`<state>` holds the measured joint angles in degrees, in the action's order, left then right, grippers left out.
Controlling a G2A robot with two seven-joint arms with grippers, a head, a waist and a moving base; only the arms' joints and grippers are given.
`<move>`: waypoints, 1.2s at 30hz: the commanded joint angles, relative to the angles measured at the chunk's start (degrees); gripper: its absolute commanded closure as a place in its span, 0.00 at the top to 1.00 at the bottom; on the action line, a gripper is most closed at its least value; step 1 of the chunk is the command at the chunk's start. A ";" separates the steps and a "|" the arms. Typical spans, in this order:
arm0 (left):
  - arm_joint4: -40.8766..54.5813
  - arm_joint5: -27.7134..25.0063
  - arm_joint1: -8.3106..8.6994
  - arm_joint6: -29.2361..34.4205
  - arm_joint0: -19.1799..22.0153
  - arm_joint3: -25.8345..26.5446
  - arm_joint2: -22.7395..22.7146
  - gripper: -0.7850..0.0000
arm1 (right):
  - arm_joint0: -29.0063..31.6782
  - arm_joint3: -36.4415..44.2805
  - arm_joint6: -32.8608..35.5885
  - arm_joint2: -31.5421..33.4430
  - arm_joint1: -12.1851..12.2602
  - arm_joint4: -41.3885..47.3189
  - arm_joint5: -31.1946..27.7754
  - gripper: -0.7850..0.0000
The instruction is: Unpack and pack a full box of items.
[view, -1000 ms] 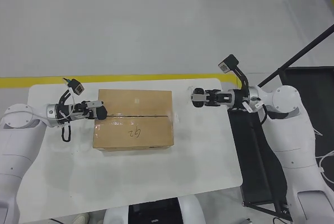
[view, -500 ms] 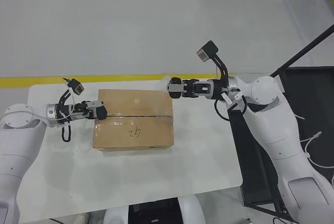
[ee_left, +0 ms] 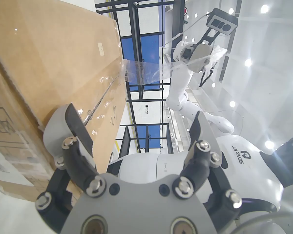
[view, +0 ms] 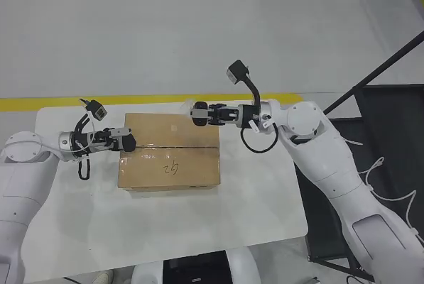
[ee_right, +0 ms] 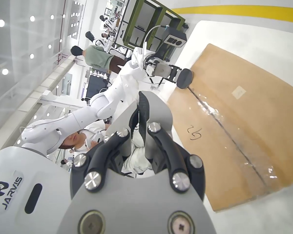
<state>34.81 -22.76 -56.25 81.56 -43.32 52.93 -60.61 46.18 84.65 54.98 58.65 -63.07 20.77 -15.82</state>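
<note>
Clamping clear tape [ee_left: 146,74] from the box [view: 170,170] seam in right gripper [view: 195,113]; touching box's left end with spread-open left gripper [view: 128,140].

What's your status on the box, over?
Left pincer open at box end. Right pincer shut on tape, strip stretched off box. Box shut. No obstruction seen.

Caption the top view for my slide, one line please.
Unsealing: left hand rests open on the cardboard box at its seam's end; right hand, over the far edge, grips peeled clear tape.
</note>
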 commanded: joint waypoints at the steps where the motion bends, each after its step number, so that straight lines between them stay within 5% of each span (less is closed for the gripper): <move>1: 0.00 0.00 0.00 0.00 0.00 0.00 0.00 1.00 | -0.21 0.47 -0.31 0.17 -0.14 0.92 -0.64 0.00; 36: 0.00 0.00 0.00 0.00 0.00 0.00 0.00 1.00 | 10.80 5.42 -5.53 19.24 2.44 5.10 -5.01 0.00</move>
<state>34.81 -22.76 -56.25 81.56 -43.32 52.93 -60.61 56.57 90.19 49.79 77.32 -60.70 25.90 -20.86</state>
